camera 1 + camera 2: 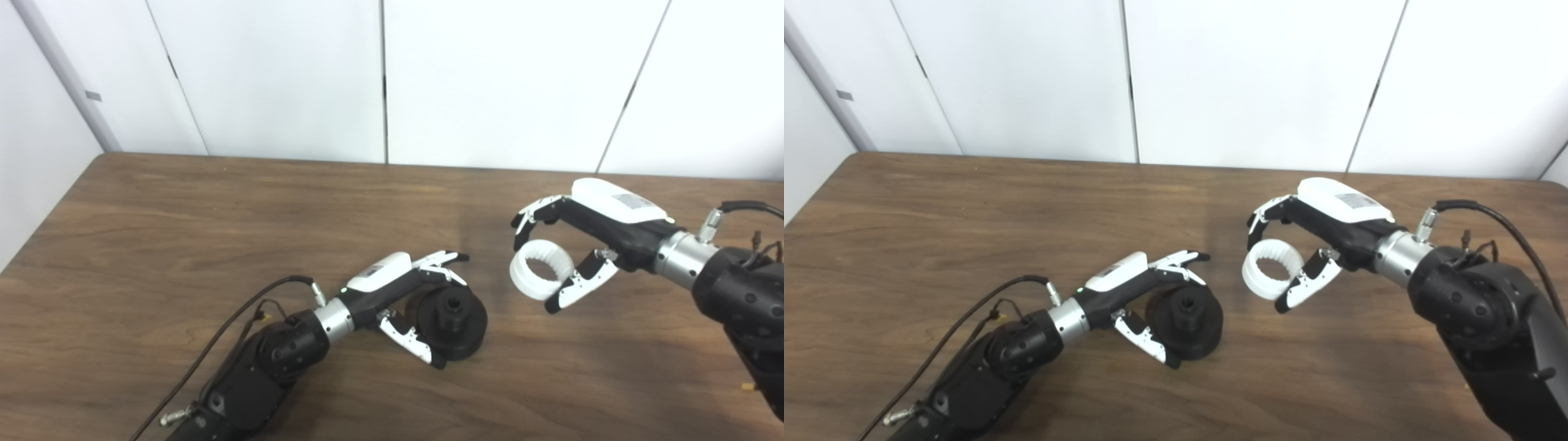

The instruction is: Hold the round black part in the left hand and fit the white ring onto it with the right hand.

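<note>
The round black part (452, 318) was held on the tabletop (184, 233), nearer its front edge than its back, the left hand (404, 300) wrapped around its rim; its central hub faced upward (tilted a little toward the right hand); the white ring (541, 268) was gripped between fingers and thumb of the right hand (572, 245), lifted clear of the wood, lying to the part's right and farther back, well apart; its bore was judged unaligned with the hub.

The 2 head cameras are looking down from above the table's (184, 202) near edge toward its far edge and the white wall (490, 73). They are sharing almost the whole tabletop, slightly shifted sideways.
</note>
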{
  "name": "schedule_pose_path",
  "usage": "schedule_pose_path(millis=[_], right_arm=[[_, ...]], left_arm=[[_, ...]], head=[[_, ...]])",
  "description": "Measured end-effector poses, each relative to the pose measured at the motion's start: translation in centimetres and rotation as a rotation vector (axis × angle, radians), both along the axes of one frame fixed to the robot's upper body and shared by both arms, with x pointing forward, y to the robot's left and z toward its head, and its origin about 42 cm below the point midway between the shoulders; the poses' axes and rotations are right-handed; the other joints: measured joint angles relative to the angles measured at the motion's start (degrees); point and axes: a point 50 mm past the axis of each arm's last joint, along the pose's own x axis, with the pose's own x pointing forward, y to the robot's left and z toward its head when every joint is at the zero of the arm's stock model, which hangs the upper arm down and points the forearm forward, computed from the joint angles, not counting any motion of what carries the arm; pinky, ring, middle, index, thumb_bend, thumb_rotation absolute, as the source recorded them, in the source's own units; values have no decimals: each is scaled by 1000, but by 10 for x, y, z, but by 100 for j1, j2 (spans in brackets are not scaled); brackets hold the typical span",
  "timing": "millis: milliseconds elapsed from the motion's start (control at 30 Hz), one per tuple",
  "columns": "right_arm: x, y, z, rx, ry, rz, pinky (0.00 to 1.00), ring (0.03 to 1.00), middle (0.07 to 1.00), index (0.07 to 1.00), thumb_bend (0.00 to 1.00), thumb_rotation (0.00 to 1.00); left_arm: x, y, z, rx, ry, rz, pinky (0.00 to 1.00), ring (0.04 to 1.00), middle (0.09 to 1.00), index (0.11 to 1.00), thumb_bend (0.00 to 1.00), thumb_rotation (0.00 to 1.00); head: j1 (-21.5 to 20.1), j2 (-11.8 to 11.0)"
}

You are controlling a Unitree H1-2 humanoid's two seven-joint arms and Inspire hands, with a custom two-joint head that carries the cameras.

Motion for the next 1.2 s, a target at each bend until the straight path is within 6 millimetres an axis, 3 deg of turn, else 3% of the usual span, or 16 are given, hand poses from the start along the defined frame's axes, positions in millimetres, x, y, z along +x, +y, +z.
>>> schedule_pose_path(millis=[567,1200], right_arm=[[-12,42,-8,24,-13,115,732,830,778,479,521,141],[-1,59,-28,30,29,120,738,826,778,480,520,140]], left_arm=[[0,-1,0,1,1,-2,889,1000,977,483,523,69],[-2,-1,-1,2,3,-3,917,1000,970,483,522,70]], head=[[0,9],[0,44]])
